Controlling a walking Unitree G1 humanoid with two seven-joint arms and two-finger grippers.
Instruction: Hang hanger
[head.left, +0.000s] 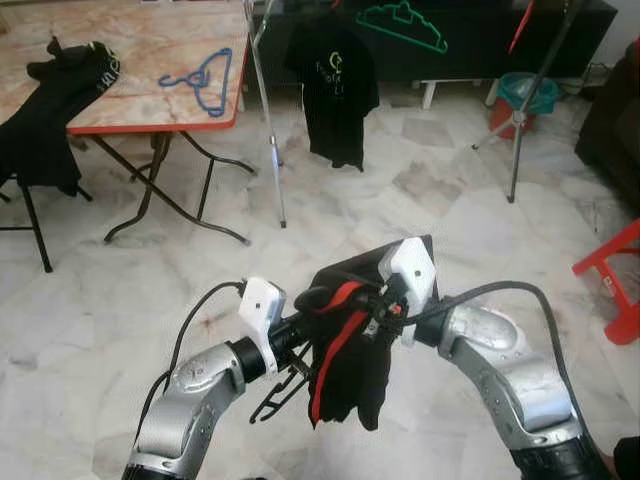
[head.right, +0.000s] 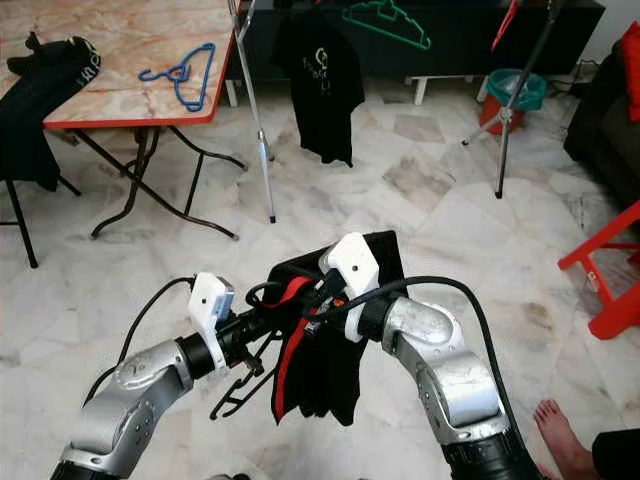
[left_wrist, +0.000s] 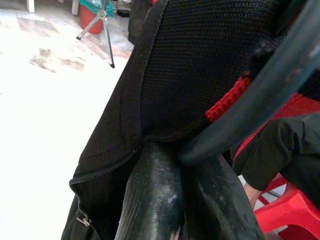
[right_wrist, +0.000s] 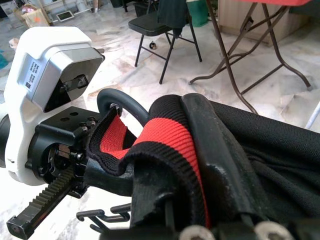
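Both the left gripper (head.right: 262, 328) and right gripper (head.right: 318, 300) pinch the black hanger (head.right: 240, 388) with its red-trimmed garment (head.right: 322, 375) near the robot's chest, seemingly fitting the garment onto the hanger.

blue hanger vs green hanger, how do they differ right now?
The blue hanger lies flat on the table; the green hanger hangs upright at the rack. The blue hanger sits to the robot's left; the green hanger is further right, beside the hung black shirt. Both are bare, carrying no garment.
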